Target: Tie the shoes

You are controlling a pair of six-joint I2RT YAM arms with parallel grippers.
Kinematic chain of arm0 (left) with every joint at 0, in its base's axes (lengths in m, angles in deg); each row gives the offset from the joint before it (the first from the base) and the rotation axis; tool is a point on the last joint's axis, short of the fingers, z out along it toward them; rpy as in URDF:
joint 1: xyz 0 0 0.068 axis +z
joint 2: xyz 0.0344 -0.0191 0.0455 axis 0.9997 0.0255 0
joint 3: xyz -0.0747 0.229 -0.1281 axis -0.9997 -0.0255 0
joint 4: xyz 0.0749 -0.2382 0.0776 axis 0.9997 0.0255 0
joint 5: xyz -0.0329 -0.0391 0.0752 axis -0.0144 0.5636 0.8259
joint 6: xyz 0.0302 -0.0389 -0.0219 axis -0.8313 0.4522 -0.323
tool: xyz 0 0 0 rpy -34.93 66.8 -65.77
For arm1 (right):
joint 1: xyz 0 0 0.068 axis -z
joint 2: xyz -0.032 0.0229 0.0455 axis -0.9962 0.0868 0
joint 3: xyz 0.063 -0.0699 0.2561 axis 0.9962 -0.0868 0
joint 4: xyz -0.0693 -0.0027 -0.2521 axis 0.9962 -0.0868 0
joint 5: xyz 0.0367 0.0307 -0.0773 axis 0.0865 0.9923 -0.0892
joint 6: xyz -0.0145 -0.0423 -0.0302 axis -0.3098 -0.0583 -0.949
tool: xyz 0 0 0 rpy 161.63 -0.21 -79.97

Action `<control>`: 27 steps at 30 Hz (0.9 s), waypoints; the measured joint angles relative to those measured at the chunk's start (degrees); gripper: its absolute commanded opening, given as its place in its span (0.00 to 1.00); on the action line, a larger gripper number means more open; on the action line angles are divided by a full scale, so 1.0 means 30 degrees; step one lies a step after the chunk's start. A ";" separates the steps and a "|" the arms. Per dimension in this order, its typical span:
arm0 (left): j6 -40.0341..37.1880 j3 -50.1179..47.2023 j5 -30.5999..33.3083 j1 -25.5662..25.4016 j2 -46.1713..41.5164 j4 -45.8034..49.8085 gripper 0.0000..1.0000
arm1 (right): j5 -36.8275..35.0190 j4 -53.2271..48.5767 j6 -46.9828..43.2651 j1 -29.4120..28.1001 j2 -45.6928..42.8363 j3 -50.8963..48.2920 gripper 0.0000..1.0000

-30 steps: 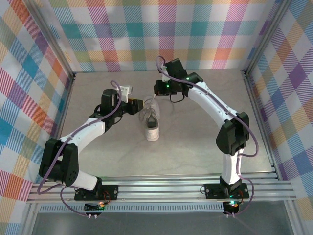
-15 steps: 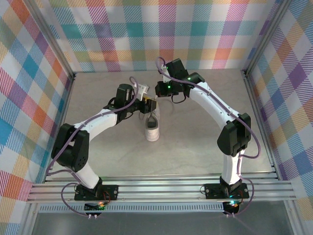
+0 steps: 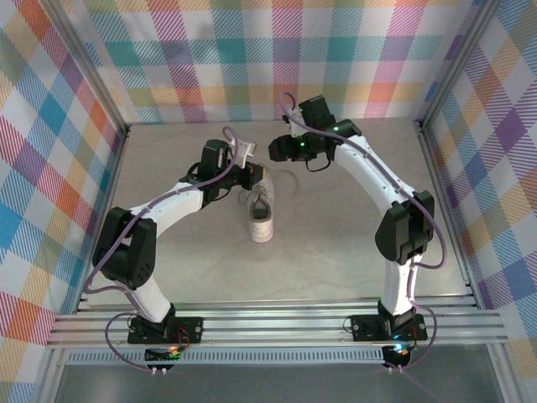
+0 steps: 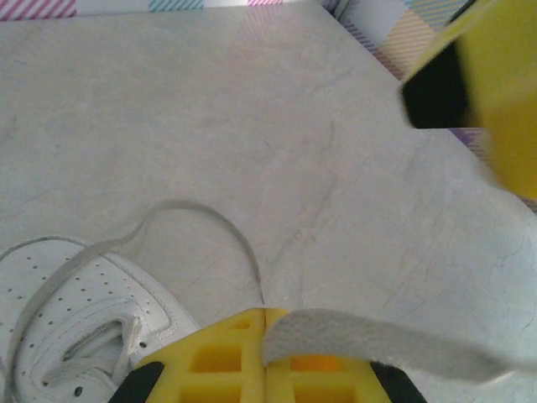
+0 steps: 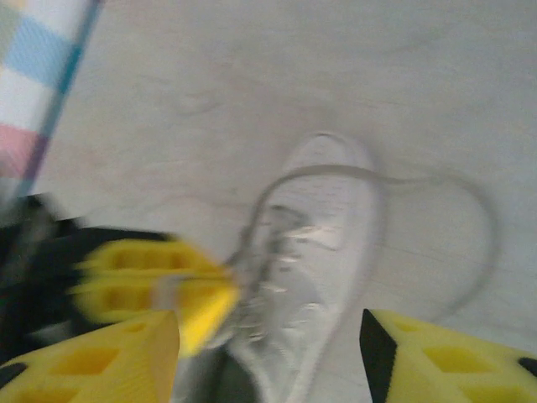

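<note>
The white sneaker [image 3: 262, 215] lies mid-table, toe toward the back; it also shows in the right wrist view as the blurred shoe [image 5: 323, 252]. My left gripper [image 3: 258, 178] sits at the shoe's lace end, its yellow fingers pressed together on a flat white lace [image 4: 377, 344] that runs off to the right. The left gripper [image 4: 265, 314] has the shoe's perforated toe [image 4: 75, 306] to its lower left. A thin lace loop [image 4: 210, 220] lies on the table. My right gripper [image 3: 278, 151] hovers behind the shoe, fingers apart, nothing between them. The right gripper [image 5: 268, 327] looks down on the shoe.
The grey tabletop [image 3: 352, 243] is walled by plaid panels [image 3: 252, 50] at the back and both sides. A metal rail [image 3: 277, 323] runs along the near edge. The right gripper's yellow finger [image 4: 495, 84] shows close by in the left wrist view.
My left gripper swung right to the shoe's laces and shut on a lace. My right gripper opened, let go and drew slightly back and right.
</note>
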 measured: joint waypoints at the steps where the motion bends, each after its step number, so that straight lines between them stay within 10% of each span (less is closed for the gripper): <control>1: 0.0073 0.0000 -0.0044 0.0080 -0.0204 0.0000 0.00 | -0.0372 -0.0277 -0.0175 0.0335 0.0401 0.0160 0.63; 19: 0.1151 -0.0036 -0.0255 0.0284 -0.1501 -0.0022 0.00 | -0.5945 -0.5187 -0.4758 0.0255 1.0134 0.6586 0.66; 24: 0.1217 -0.0036 -0.0262 0.0350 -0.1537 0.0007 0.00 | -0.6798 -0.5901 -0.5391 -0.0036 1.1205 0.8182 0.06; 27: 0.1224 0.0022 -0.0270 0.0372 -0.1829 0.0204 0.00 | -0.7424 -0.6098 -0.5595 -0.0168 1.1366 0.8007 0.00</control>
